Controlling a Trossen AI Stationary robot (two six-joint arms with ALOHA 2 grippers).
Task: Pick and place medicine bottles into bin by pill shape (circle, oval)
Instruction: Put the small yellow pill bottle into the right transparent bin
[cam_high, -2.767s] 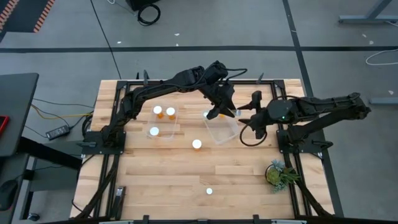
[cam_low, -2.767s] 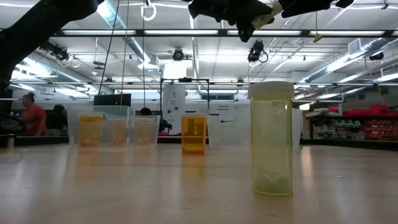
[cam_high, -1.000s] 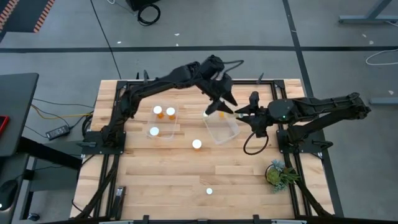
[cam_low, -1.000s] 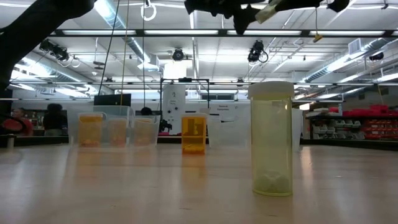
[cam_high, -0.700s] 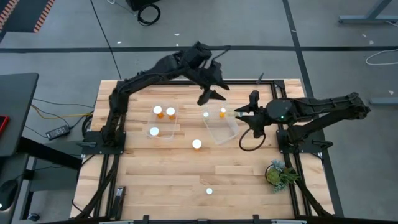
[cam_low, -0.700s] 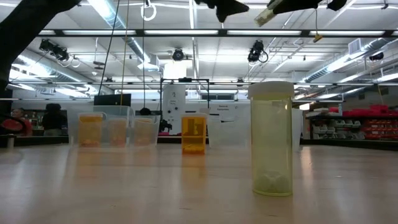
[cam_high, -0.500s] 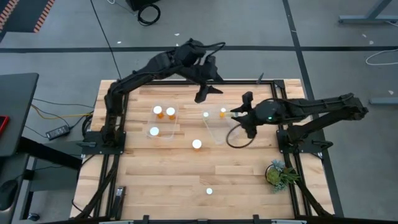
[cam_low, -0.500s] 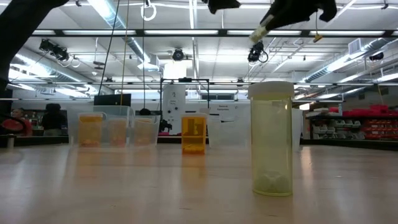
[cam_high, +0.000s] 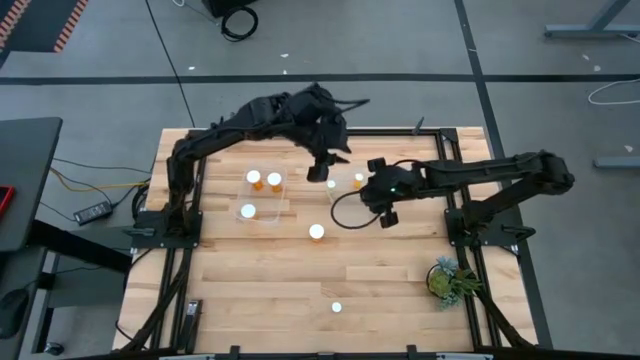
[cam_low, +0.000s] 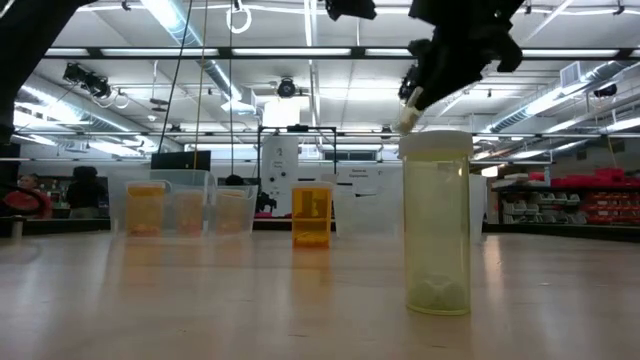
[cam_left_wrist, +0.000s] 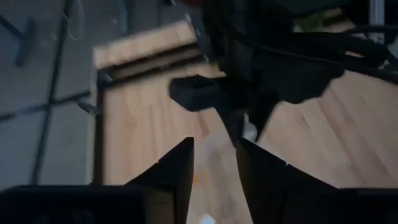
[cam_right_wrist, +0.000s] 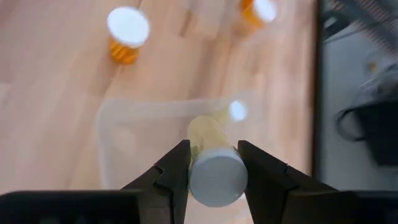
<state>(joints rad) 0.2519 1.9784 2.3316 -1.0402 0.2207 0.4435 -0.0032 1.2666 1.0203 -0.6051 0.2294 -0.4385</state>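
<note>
- The table carries a clear bin a little right of its middle, toward the far side.
- The right gripper, above that bin, pinches a white-capped medicine bottle.
- The left gripper, narrowly parted and empty, hovers near the table's far edge.

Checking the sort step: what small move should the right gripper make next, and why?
Probably lower a little and release. The right gripper is shut on a pale bottle directly above the clear bin, so a short descent should drop it inside. The left gripper waits nearby.
</note>
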